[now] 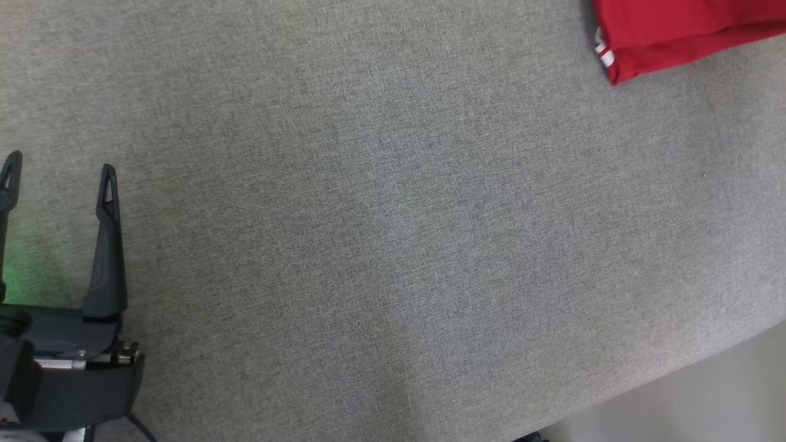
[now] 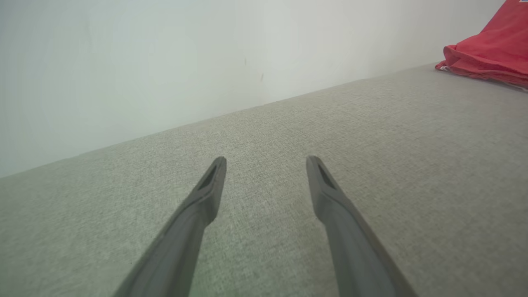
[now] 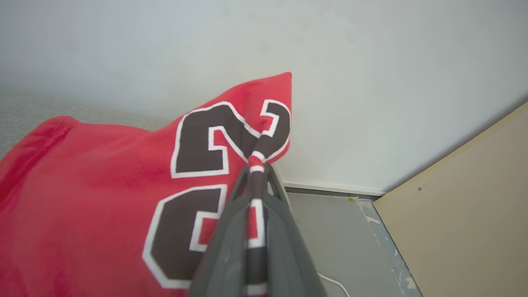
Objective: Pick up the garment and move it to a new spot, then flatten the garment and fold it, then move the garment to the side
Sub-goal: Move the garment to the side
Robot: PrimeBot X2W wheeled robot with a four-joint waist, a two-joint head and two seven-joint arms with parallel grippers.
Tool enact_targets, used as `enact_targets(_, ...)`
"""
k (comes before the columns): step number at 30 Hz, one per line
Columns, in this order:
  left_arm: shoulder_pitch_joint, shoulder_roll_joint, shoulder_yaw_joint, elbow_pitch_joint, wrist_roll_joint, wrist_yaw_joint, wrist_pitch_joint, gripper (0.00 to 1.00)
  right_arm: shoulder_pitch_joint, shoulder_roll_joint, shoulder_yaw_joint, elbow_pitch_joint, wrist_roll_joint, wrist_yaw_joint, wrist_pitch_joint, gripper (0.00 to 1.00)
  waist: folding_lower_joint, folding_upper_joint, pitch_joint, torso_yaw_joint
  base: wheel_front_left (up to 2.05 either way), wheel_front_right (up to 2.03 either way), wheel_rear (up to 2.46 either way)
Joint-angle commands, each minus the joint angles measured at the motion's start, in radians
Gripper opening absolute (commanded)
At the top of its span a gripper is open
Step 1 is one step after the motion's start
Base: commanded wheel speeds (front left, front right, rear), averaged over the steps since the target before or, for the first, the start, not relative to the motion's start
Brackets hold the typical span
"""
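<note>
- The garment [image 1: 675, 31], a red jersey, lies bunched at the far right corner of the grey fabric surface [image 1: 393, 245] in the head view, partly cut off by the frame edge.
- A bit of white trim shows on its left edge there.
- The left gripper [image 1: 60, 164] sits at the lower left of the head view, above the grey surface and well apart from the garment.
- Its 2 dark fingers stand wide apart with nothing between them.
- In the left wrist view, the left gripper [image 2: 266, 159] points across the bare grey surface toward a pale wall [image 2: 165, 62], with the garment [image 2: 491, 57] heaped at the far right.
- In the right wrist view, the right gripper [image 3: 256, 171] has its 2 fingers pressed together on a striped edge of the garment [image 3: 82, 185].
- The pinched cloth rises to a peak just past the fingertips.
- Large dark numerals edged in white run across the red cloth beside the fingers.
- Beyond the garment, a grey floor [image 3: 330, 231] meets the wall, with a beige panel [image 3: 462, 206] at the right and a thin white cable [image 3: 334, 282] on the floor.
</note>
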Motion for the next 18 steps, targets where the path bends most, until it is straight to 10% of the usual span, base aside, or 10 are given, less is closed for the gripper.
enact_targets(1,0.007,0.002,-0.004,0.003,0.005,0.003,0.003,1.00,-0.019,-0.008,0.003,0.008,-0.001,-0.003,-0.001,0.00,-0.0001,-0.0001,0.004,0.000,0.00,0.00,0.00)
enact_targets(9,0.008,0.002,-0.006,-0.001,0.000,0.012,-0.005,1.00,-0.085,-0.021,0.019,0.098,0.001,-0.003,-0.004,0.00,-0.0001,-0.0001,0.013,0.017,0.00,0.00,0.00)
enact_targets(11,0.012,0.004,-0.004,-0.001,-0.001,0.015,-0.005,1.00,-0.097,-0.026,0.021,0.114,-0.009,-0.003,-0.015,1.00,-0.0001,-0.0001,0.018,0.018,0.00,0.00,0.00)
enact_targets(18,0.013,0.007,-0.001,0.003,-0.005,0.025,-0.008,1.00,-0.110,-0.013,0.006,0.119,-0.048,-0.003,-0.042,1.00,-0.0001,-0.0001,0.020,0.016,0.00,0.00,0.00)
